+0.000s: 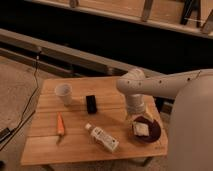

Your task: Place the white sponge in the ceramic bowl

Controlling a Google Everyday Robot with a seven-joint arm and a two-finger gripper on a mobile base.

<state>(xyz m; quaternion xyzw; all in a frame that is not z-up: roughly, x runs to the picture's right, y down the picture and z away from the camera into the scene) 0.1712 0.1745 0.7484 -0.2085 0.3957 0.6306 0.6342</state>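
Off-white, the small rectangular sponge (141, 129) lies inside the dark maroon glossy ceramic bowl (153, 131) on the wooden worktop (75, 142). The hand (135, 117) hangs just above the bowl's left rim. The placing looks done; only pulling away remains.

Gripper (136, 118) at the maroon ceramic bowl's (155, 132) far rim, mostly hidden under the white arm's wrist (134, 102); light wooden table's (75, 145) legs cut off by the bottom edge.
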